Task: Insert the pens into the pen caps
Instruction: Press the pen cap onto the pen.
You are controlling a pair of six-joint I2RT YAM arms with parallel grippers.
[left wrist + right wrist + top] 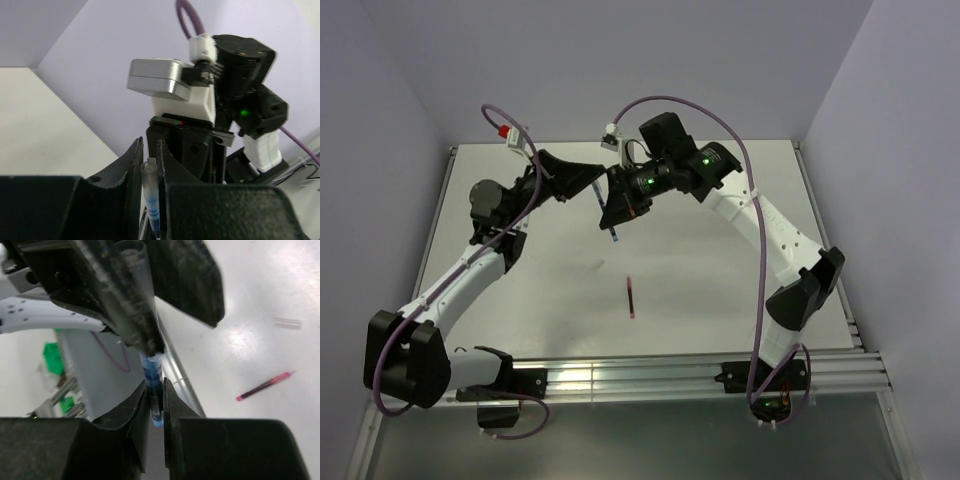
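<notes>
Above the middle of the table my two grippers meet tip to tip. My left gripper (pixel 150 146) is shut on a clear grey pen cap (pixel 149 180), a translucent tube (pixel 131 285) between black fingers (pixel 187 275). A dark blue pen (pixel 151 372) runs from the cap's mouth down into my right gripper (pixel 155 386), which is shut on it. Seen from above, the left gripper (pixel 601 190) and right gripper (pixel 617 212) touch, and the blue pen's end (pixel 615 236) pokes out below them. A red pen (pixel 631 297) lies loose on the table (pixel 720 270).
A small clear cap (pixel 287 323) lies on the table beyond the red pen (pixel 264 386). Walls close in the back and both sides. A metal rail (pixel 650 375) runs along the near edge by the arm bases.
</notes>
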